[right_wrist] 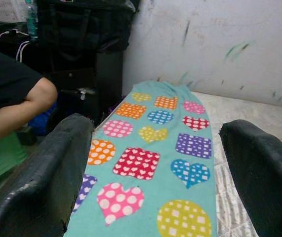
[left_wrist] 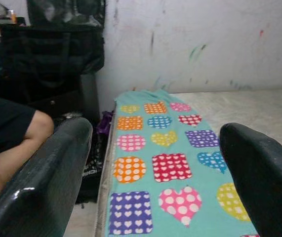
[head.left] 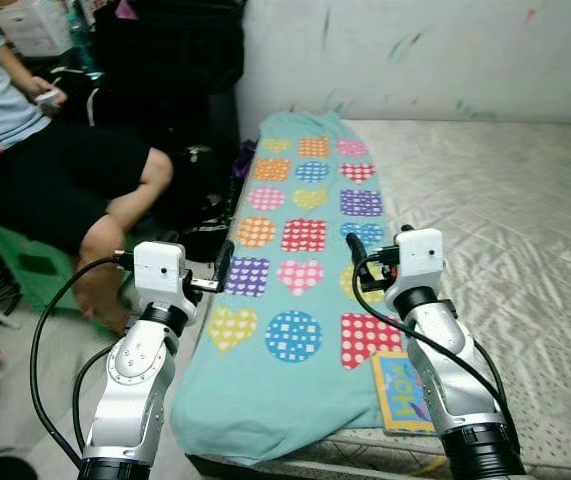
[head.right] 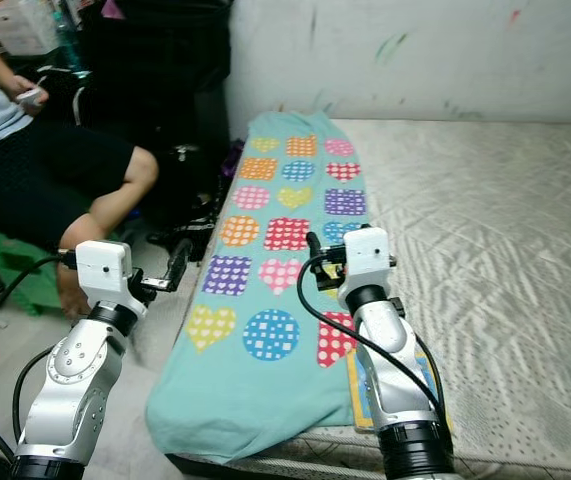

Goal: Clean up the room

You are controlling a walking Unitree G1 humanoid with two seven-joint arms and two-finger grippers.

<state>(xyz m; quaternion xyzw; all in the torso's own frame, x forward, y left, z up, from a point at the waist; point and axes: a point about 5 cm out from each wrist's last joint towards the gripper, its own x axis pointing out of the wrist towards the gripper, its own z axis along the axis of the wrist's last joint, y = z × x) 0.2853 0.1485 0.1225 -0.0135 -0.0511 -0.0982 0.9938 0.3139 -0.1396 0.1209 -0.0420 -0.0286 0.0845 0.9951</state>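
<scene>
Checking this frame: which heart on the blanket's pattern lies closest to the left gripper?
The yellow heart at the teal blanket's near left edge, just below the purple square. The left gripper hovers open right beside it; the pink, blue and red hearts lie farther off.

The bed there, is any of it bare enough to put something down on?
Yes. The mattress lies bare to the right of the teal patterned blanket. A book sits beside the right gripper's arm. Left of the bed it is crowded: a seated person and black bags.
</scene>
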